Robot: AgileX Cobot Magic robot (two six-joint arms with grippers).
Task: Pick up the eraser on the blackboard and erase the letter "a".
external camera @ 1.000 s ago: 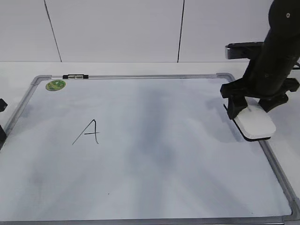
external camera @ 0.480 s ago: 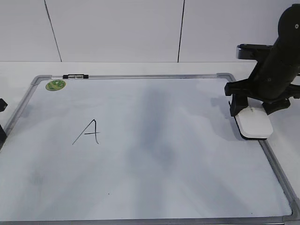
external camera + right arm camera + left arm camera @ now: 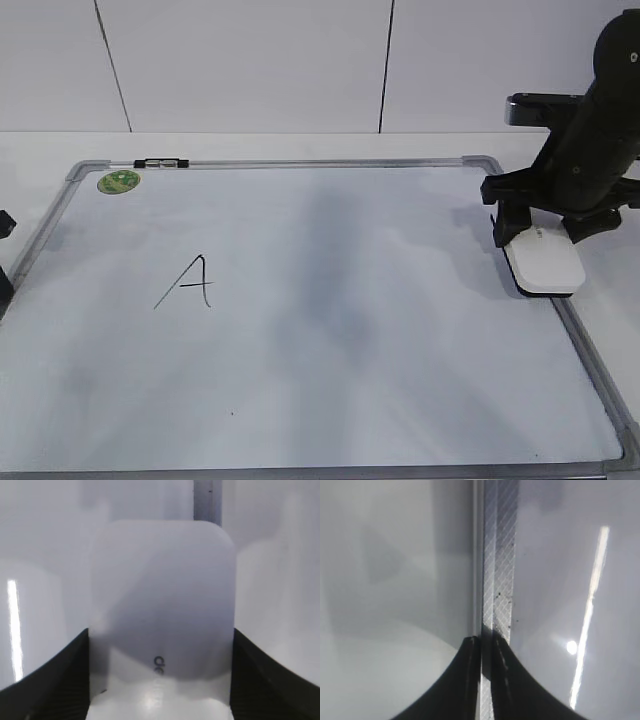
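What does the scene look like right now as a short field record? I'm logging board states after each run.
eraser: at the board's right edge, lying partly over the frame
right gripper: fingers flank the eraser's two sides; firm grip cannot be confirmed
left gripper: shut, over the frame at the board's left edge
blackboard: white surface, grey smudges across the middle
writing: only a capital "A", left of centre; no lowercase "a" visible
green sticker: top left corner

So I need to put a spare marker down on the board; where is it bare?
The blackboard is bare across its middle and lower right, between the capital A and the eraser. The upper right edge is crowded: the right hand straddles the eraser there. The green sticker takes the top left corner.
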